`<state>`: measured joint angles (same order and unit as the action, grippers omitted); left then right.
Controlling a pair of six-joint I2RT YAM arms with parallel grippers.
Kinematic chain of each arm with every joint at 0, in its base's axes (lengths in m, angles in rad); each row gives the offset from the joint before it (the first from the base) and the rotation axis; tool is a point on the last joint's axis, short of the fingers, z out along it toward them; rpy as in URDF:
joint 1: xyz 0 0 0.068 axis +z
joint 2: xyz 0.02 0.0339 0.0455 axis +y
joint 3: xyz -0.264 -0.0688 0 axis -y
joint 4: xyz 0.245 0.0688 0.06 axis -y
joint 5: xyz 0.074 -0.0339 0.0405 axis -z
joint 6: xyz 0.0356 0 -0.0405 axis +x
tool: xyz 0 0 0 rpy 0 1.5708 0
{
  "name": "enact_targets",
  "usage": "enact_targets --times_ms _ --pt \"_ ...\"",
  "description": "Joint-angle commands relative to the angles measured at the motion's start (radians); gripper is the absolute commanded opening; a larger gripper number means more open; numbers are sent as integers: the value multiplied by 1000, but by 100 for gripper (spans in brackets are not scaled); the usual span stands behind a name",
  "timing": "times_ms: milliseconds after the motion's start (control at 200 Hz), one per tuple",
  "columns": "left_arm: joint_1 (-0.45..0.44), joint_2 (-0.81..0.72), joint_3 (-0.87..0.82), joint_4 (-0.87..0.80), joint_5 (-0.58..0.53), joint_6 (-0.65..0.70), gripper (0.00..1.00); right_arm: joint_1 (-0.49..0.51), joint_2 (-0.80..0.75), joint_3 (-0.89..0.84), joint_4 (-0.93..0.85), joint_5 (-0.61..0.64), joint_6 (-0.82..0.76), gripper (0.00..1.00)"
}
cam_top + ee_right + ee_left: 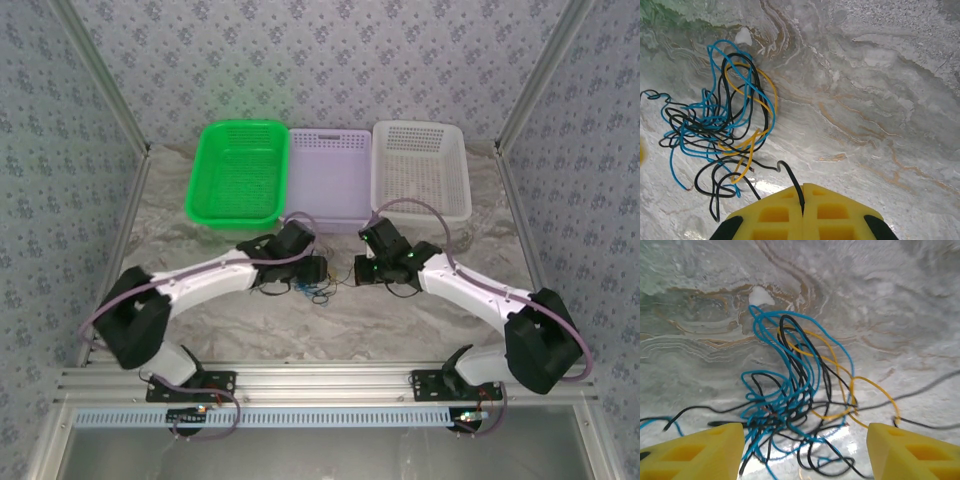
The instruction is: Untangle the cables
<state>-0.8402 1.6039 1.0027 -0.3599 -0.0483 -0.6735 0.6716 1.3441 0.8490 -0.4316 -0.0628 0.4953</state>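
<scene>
Pinching a black cable [793, 177] in the closed right gripper [803, 195], left gripper [804, 432] parted wide, gripping nothing, tangled blue, black and yellow cables [790, 390] between its fingers.

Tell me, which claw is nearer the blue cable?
Left. The left claw straddles the blue cable, open; the right claw sits off to its side, pinching a black cable.

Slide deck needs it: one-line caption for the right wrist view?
Right gripper shut on a black cable leading to the blue, black and yellow tangle on the marble table.
</scene>
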Motion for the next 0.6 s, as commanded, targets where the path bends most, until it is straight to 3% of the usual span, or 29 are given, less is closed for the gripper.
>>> enact_targets --times_ms 0,75,150,260,345,400,440,595 --pt "-7 81 103 -91 -98 -2 68 -7 1 -24 -31 11 -38 0" --pt "-8 142 147 -127 -152 -10 69 -7 -4 -35 -28 11 -41 0" --pt "-12 192 168 -106 -138 -7 70 -7 -12 -52 -23 14 -41 0" --pt "-24 280 197 -74 -135 -6 63 -9 -19 -69 -9 2 -42 0" --pt "-29 327 197 -53 -155 -30 41 -9 -25 -71 -13 7 -40 0" --pt "-30 327 180 -53 -196 -54 13 -10 -37 -73 -25 21 -40 0" --pt "-31 310 158 -66 -249 -81 0 -12 -52 -73 -39 38 -41 0" --pt "-25 157 41 -116 -436 -133 0 -55 -149 -74 -102 97 -35 0"
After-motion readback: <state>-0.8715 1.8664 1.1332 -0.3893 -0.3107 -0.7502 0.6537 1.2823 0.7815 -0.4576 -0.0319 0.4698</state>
